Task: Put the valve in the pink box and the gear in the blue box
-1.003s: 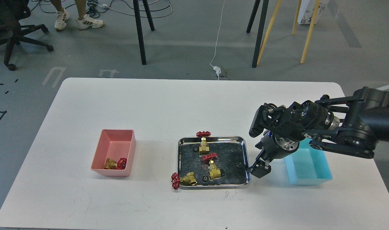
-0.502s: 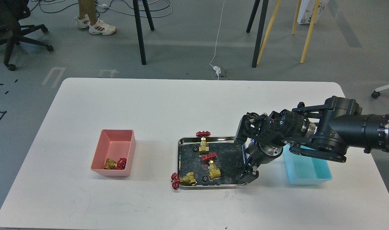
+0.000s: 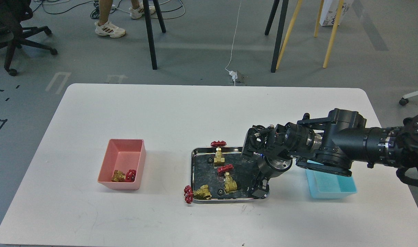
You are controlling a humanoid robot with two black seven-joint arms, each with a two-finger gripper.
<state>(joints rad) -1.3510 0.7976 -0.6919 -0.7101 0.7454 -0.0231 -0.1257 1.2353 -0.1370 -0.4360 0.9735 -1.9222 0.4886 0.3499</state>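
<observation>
A steel tray (image 3: 198, 152) in the middle of the table holds three brass valves with red handwheels: one at the back (image 3: 218, 153), one in the middle (image 3: 229, 180), one (image 3: 198, 193) lying over the front left rim. Small black gears lie in the tray, one at the back left (image 3: 209, 160) and one at the front (image 3: 220, 193). The pink box (image 3: 122, 163) on the left holds one valve (image 3: 123, 175). The blue box (image 3: 330, 185) stands at the right, partly behind my right arm. My right gripper (image 3: 260, 187) points down over the tray's right front corner; its fingers are dark and indistinct. My left gripper is out of view.
The white table (image 3: 161, 113) has rounded corners. Beyond its far edge stand stool legs (image 3: 150, 34), wooden easel legs (image 3: 329, 34), an office chair (image 3: 10, 37) and a person's feet (image 3: 109, 27).
My right arm has moved left, from beside the tray's right edge to over the tray's right front corner. The valves, gears and boxes have not moved. The person behind has walked right.
</observation>
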